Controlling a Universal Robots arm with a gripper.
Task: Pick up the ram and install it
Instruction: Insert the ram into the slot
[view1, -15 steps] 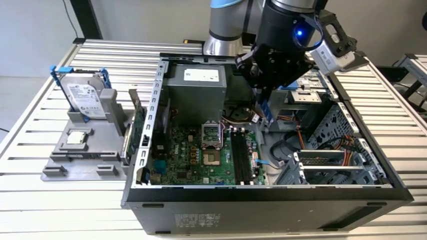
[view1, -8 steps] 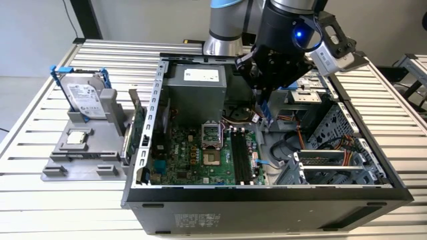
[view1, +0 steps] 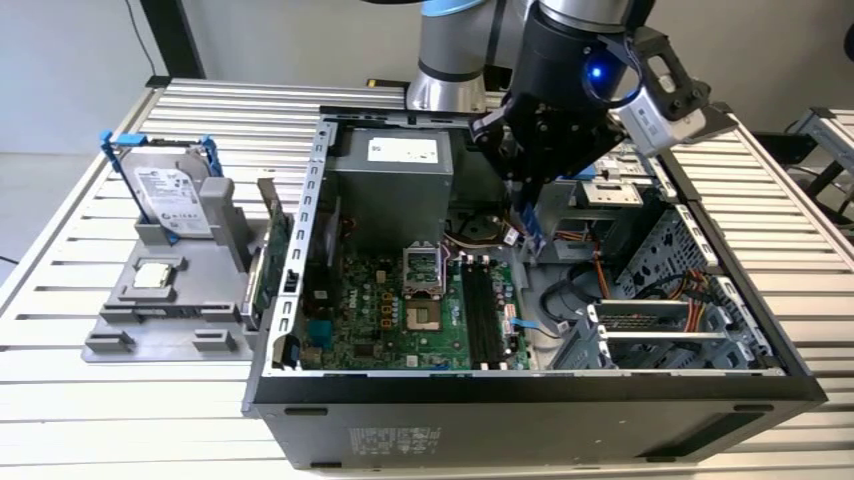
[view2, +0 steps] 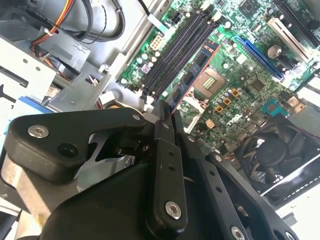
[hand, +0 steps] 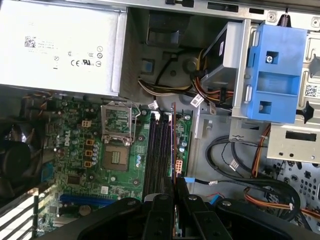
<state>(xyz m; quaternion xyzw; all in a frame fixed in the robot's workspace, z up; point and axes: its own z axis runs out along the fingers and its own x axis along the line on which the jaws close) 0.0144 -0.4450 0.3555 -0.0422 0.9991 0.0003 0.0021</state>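
My gripper (view1: 523, 195) hangs inside the open computer case (view1: 534, 385), above the green motherboard (view1: 387, 320). It is shut on the ram (view1: 526, 228), a thin dark blue stick held upright on its edge. In the second wrist view the ram (view2: 192, 75) reaches out from the black fingers (view2: 162, 150) over the board, showing black chips and an orange edge. In the first wrist view the ram (hand: 174, 140) is a thin edge-on line beside the long black slots (hand: 157, 150). The ram hangs above the slots (view1: 487, 315) and is not seated in one.
A grey power supply (view1: 400, 170) fills the case's back left corner. The CPU socket (view1: 424, 270) lies beside the slots. A metal drive cage with cables (view1: 654, 320) stands at the exterior view's right. A grey stand with a hard drive (view1: 174, 195) sits outside the case, and a green card (view1: 274, 260) leans upright by it.
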